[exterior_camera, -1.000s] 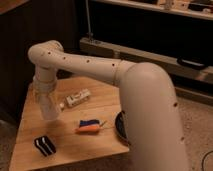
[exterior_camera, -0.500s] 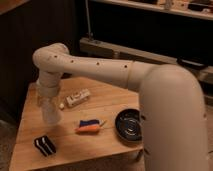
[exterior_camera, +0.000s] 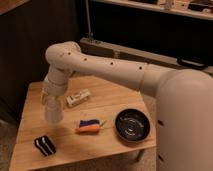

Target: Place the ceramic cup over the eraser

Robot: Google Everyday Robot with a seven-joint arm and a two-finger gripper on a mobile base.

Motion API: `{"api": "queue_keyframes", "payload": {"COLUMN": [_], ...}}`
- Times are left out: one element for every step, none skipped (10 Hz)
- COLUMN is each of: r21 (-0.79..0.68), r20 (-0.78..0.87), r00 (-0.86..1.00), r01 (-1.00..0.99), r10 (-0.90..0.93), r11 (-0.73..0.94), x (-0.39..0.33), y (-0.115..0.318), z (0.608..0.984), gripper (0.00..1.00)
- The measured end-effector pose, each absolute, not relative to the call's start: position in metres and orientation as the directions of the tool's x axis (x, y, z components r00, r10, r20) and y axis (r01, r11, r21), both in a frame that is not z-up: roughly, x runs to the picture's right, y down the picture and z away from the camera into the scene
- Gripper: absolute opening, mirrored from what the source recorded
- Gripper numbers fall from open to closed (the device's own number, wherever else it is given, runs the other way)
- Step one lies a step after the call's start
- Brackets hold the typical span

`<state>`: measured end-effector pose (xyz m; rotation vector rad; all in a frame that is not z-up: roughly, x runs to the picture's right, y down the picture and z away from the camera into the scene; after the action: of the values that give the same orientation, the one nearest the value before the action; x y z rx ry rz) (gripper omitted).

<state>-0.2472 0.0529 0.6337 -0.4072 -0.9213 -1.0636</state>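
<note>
The white ceramic cup (exterior_camera: pixel 53 115) hangs from my gripper (exterior_camera: pixel 51 104) over the left part of the wooden table (exterior_camera: pixel 107 150). The gripper is shut on the cup and points down, and the cup hides most of its fingers. The eraser (exterior_camera: pixel 45 145), a small black block with white stripes, lies on the table near the front left corner. It is in front of the cup and slightly left of it, and apart from it. My white arm reaches in from the right.
A whitish oblong item (exterior_camera: pixel 78 98) lies just right of the gripper. An orange-and-blue object (exterior_camera: pixel 90 125) lies at the table's middle front. A wide black bowl (exterior_camera: pixel 132 124) sits at the front right. A dark shelf unit stands behind the table.
The gripper with the cup has moved slightly up. The arm's large body has shifted right, uncovering the whole black bowl.
</note>
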Motion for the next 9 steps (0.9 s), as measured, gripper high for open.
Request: {"api": "queue_keyframes", "payload": {"r21": [0.14,0.148,0.16,0.169,0.179,0.186,0.195,0.202,0.205], "r20": [0.809,0.811,0.814,0.817,0.82,0.822,0.825,0.828,0.831], "r00": [0.165,0.156,0.142,0.128,0.109,0.095,0.078,0.063,0.054], "r01": [0.878,0.877,0.877,0.879,0.884,0.888,0.891,0.893,0.896], "r10": [-0.564,-0.563,-0.563,-0.563,-0.562,-0.562,-0.56,-0.557,-0.554], "r11": [0.458,0.457,0.453,0.445,0.432,0.421,0.411,0.402,0.394], "x": [-0.246,-0.245,-0.244,-0.245,-0.248,-0.249,-0.249,-0.248,-0.247], "y": [0.053,0.053,0.053,0.054,0.059,0.065,0.07,0.074,0.079], "z": [0.629,0.625,0.62,0.615,0.609,0.602,0.596,0.591,0.587], "gripper": [0.29,0.29,0.29,0.29,0.29,0.29,0.29,0.29,0.29]}}
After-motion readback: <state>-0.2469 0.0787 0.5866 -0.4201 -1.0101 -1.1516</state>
